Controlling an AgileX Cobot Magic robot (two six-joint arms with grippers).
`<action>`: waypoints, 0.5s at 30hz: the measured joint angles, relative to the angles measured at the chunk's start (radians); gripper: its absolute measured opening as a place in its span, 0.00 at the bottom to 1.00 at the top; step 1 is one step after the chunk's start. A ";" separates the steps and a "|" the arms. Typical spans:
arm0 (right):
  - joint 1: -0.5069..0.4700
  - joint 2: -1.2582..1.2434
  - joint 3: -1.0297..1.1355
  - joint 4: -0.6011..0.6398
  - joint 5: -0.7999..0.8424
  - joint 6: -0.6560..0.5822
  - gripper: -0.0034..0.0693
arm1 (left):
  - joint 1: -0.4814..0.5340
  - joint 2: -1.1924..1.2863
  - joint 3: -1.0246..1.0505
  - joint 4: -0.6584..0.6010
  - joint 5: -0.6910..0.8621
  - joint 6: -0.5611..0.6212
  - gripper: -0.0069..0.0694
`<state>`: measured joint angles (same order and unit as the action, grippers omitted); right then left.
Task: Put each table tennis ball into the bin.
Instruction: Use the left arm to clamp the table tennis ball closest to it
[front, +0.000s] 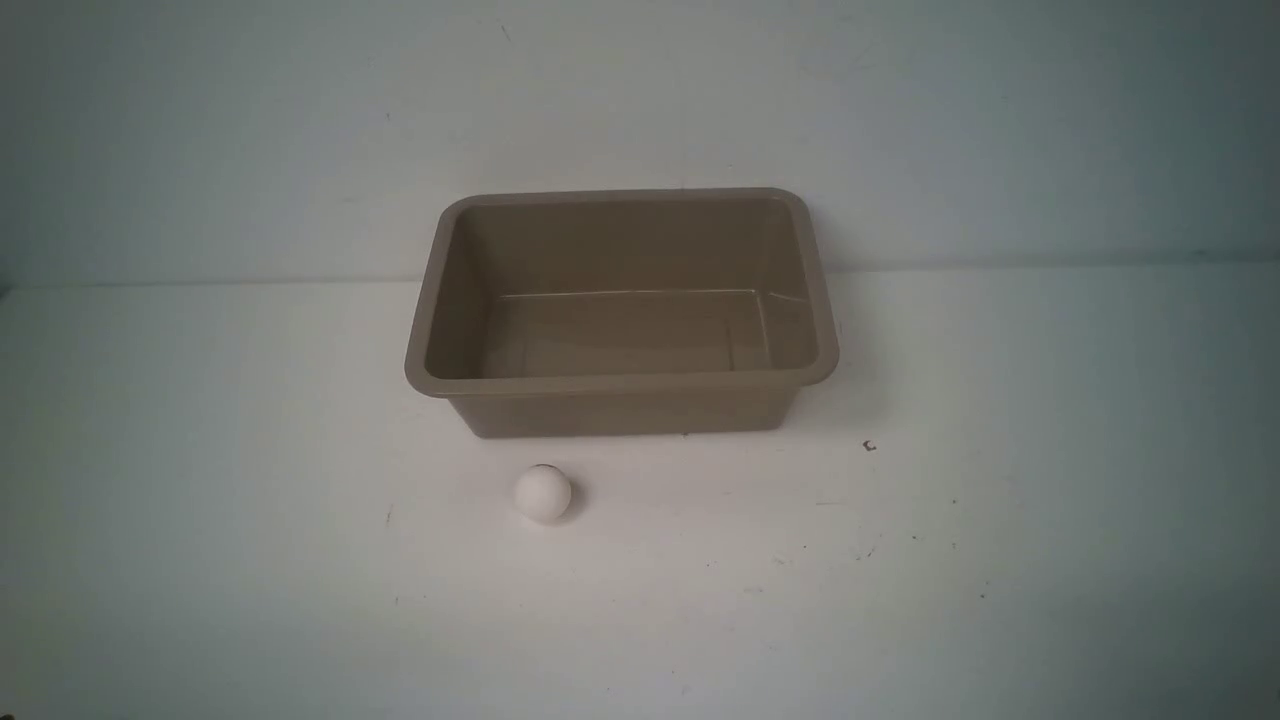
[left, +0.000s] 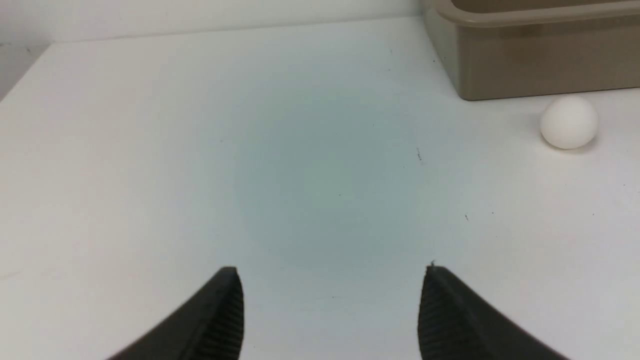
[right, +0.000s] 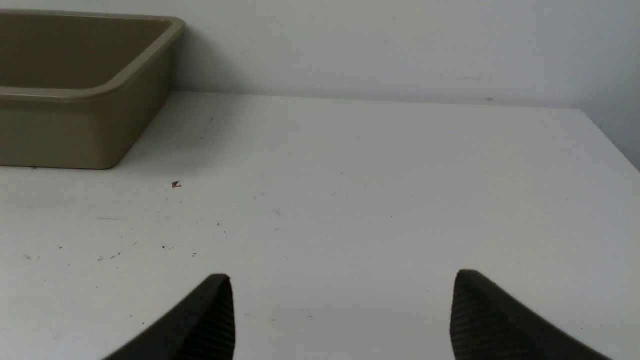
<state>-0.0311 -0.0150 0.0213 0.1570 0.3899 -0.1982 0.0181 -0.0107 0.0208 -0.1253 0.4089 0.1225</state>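
Observation:
A small white table tennis ball (front: 543, 493) rests on the white table just in front of the bin's near wall, toward its left end. The tan-brown bin (front: 620, 385) stands at the table's middle back and holds nothing. Neither arm shows in the front view. In the left wrist view my left gripper (left: 332, 272) is open over bare table, well short of the table tennis ball (left: 569, 122) and the bin (left: 540, 65). My right gripper (right: 342, 277) is open too, over bare table beside the bin (right: 75, 125).
A white wall rises right behind the bin. A small dark speck (front: 869, 446) lies on the table to the right of the bin, with faint scuff marks near it. The table's left edge shows in the left wrist view.

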 joint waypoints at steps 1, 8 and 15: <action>0.000 0.000 0.000 0.000 0.000 0.000 0.77 | 0.000 0.000 0.000 0.000 0.000 0.000 0.65; 0.000 0.000 0.000 0.000 0.000 0.000 0.77 | 0.000 0.000 0.000 0.000 0.000 0.000 0.65; 0.000 0.000 0.000 0.000 0.000 0.000 0.77 | 0.000 0.000 0.004 0.007 -0.035 0.010 0.65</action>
<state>-0.0311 -0.0150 0.0213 0.1570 0.3899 -0.1982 0.0181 -0.0107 0.0252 -0.1186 0.3736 0.1327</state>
